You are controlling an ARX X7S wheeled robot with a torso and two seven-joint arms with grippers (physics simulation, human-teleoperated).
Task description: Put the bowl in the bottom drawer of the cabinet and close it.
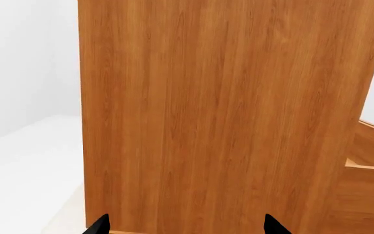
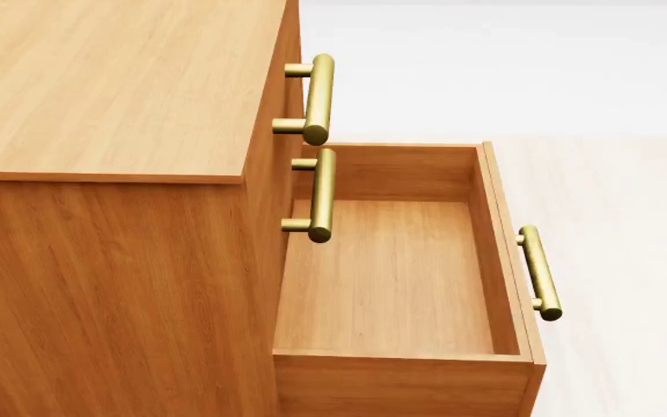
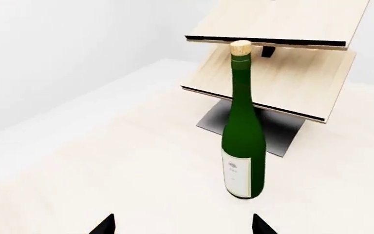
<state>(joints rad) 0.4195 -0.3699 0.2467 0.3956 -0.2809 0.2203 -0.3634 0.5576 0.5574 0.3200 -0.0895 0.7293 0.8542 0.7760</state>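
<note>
Pale floor (image 2: pixel 635 200); cabinet (image 2: pixel 114 87), three handles, one bottle (image 3: pixel 243 131).

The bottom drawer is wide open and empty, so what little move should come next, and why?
Probably look around for the bowl first. The bottom drawer of the cabinet stands open and bare, no view shows the bowl, and the right tool faces only a green bottle and a rack.

Only fingertips showing. Left hand (image 1: pixel 185 225): two matte black, pointed fingertips (image 1: pixel 99 225), wedge-shaped, plain, without markings or screws. Right hand (image 3: pixel 182 225): same pair of black tapered fingertips (image 3: pixel 103 225), sharp-edged. No arms, cables or torso visible in the head view.
</note>
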